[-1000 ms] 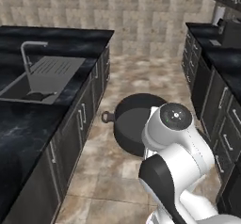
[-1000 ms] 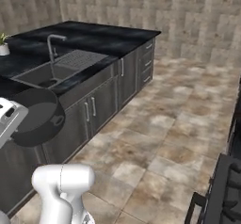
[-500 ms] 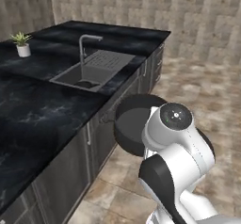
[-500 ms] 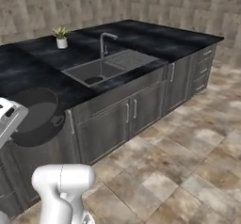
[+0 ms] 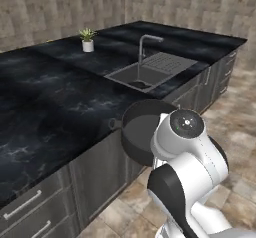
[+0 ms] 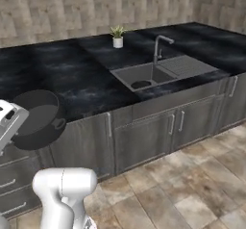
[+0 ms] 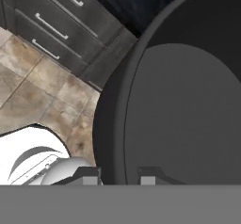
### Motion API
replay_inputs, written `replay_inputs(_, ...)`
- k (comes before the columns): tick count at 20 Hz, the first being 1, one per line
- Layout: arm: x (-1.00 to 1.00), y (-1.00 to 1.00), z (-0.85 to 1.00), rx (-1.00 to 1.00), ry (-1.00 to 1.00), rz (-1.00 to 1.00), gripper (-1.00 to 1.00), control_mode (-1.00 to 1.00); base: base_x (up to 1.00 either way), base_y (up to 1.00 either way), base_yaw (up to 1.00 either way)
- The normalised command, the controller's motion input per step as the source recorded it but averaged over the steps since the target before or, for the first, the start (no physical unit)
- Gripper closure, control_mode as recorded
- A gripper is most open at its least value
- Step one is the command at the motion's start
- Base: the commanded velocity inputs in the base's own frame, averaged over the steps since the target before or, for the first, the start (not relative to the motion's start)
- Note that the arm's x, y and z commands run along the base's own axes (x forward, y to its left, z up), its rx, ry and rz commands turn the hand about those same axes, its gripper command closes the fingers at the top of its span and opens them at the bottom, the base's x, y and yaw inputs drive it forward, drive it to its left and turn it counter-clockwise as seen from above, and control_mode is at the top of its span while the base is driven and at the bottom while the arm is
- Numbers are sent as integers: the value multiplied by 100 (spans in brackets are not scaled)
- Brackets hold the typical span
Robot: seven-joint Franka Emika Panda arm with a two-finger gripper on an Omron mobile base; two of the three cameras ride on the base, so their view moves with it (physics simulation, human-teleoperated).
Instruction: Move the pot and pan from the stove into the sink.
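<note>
Beside the black counter's (image 6: 72,86) front edge, over open tiled floor (image 6: 192,184), the claw (image 7: 120,175) grips the rim of a dark grey, deep round pot (image 5: 140,134), held well short of the sink (image 5: 142,74).

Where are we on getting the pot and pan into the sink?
Partway. The pot is off the stove and in hand: the gripper is shut on its rim, holding it in the air beside the counter, short of the sink. The basin looks empty, so nothing is delivered. Left: carry the pot over the basin, release it, then fetch the pan.
</note>
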Motion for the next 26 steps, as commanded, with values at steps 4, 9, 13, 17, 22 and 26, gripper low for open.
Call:
replay_inputs(4,0,0,0,0,0,0,100,100,-6,0,50)
replay_inputs(9,0,0,0,0,0,0,100,100,-7,0,50)
replay_inputs(13,0,0,0,0,0,0,100,100,-6,0,50)
replay_inputs(17,0,0,0,0,0,0,100,100,-2,-2,23)
replay_inputs(22,0,0,0,0,0,0,100,100,7,-14,3)
replay_inputs(26,0,0,0,0,0,0,100,100,33,-66,5)
